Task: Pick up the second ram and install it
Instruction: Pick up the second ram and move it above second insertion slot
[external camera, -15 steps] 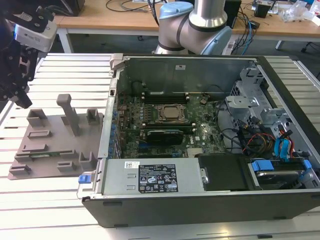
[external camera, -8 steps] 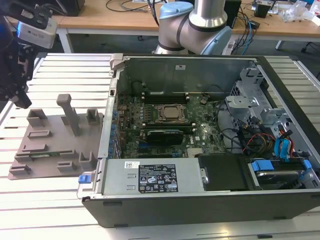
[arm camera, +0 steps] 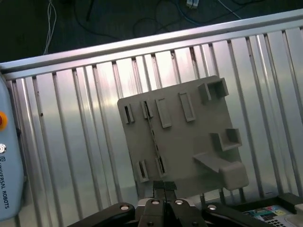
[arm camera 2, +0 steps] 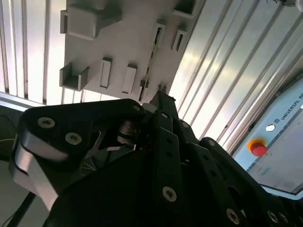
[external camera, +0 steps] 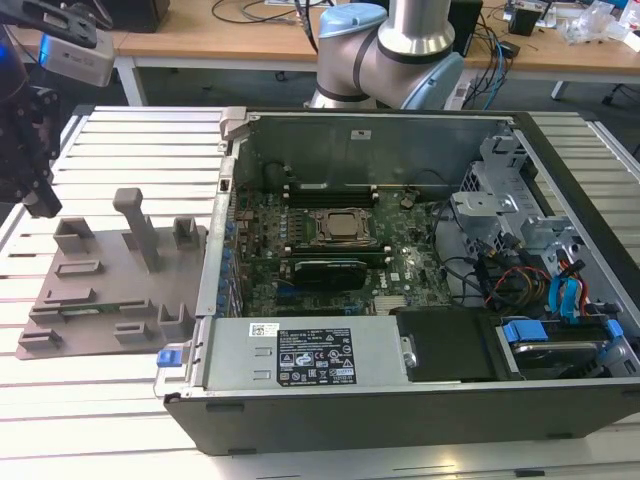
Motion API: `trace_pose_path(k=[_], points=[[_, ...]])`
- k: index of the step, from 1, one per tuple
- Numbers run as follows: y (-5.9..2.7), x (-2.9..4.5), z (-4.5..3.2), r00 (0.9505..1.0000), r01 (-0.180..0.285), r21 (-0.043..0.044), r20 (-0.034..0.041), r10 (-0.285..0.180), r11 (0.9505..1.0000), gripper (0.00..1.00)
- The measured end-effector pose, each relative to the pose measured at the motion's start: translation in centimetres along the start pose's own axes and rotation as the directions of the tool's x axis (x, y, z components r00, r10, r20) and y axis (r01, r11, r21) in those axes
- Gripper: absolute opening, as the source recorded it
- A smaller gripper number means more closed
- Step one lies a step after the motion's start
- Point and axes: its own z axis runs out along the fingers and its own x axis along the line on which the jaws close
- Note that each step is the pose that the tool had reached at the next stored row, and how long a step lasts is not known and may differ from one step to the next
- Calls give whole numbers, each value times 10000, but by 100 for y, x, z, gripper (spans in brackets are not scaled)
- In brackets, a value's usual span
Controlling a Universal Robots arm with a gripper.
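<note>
While the pincer (arm camera: 164,188) hovers above, the second ram (arm camera: 152,137) lies untouched.

arm (external camera: 415,40): silver tube, light-blue caps | end effector (arm camera: 164,188): black, screwed links

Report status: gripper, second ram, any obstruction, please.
Gripper shut, empty, above the grey tray. Second ram sits in the tray, untouched. Nothing between them.

Ribbed metal table (external camera: 90,420), grey tray (external camera: 100,300), open computer case (external camera: 300,420), seemingly touching
</note>
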Motion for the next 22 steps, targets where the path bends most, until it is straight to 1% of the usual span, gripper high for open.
trace_pose_path(k=[1,2,5,6,8,10,12,14,15,19,22], points=[[0,0,0,9999,143,-3,-6,-143,9999,10],[0,0,0,9998,180,-5,-9,-180,9998,10],[0,0,0,9998,180,-5,-7,-180,9998,11],[0,0,0,9998,180,-5,-6,-180,9998,16],[0,0,0,9998,180,-5,-5,-180,9998,30],[0,0,0,9998,180,-5,-5,-180,9998,30],[-1,0,22,9998,180,-5,-4,-180,9998,30],[-3,1,57,9998,181,-5,-4,-181,9998,30],[-4,2,89,9998,181,-5,-4,-181,9998,30],[-6,3,141,9998,180,-5,-4,-180,9998,30],[-9,5,194,9998,180,-5,-4,-180,9998,30]])
